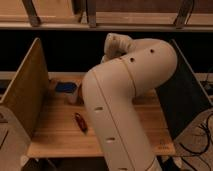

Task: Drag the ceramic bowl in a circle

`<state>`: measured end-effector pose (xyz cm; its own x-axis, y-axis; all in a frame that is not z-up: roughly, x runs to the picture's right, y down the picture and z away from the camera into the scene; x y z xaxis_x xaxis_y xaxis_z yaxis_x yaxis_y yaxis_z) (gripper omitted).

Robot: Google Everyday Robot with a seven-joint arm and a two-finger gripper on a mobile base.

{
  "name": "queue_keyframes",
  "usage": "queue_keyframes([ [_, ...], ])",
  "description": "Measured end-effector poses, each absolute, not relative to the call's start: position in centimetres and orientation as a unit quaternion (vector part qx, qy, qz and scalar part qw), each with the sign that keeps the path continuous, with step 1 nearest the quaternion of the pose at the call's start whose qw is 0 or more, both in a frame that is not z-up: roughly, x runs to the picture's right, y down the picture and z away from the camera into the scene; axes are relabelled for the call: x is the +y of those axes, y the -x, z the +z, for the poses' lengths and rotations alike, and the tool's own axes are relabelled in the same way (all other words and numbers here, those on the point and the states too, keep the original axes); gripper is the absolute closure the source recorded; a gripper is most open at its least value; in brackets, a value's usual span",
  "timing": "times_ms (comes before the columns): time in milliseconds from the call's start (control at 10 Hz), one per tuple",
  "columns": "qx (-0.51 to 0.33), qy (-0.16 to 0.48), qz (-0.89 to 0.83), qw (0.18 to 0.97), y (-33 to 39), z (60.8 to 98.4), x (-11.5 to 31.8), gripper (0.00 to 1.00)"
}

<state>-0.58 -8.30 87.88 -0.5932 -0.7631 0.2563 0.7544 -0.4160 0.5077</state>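
The ceramic bowl is mostly hidden behind my large white arm [125, 100], which fills the middle of the camera view. My gripper is not in view; it is somewhere behind the arm, over the back of the wooden table [55, 135]. A small pale cup with a blue top [67, 90] stands at the back left of the table, right beside the arm. A small dark red elongated object [81, 121] lies on the table in front of the cup.
A tall wooden side panel [25, 95] stands along the table's left edge and a dark panel [185, 100] along its right. A shelf rail [100, 25] runs across the back. Cables [202, 135] hang at the right.
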Motion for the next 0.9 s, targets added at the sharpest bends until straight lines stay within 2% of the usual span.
queue_keyframes([
  [400, -0.278, -0.005, -0.847, 0.453, -0.1, 89.6, -8.7, 0.2],
  [900, -0.183, 0.093, -0.885, 0.417, -1.6, 93.9, -9.5, 0.2],
])
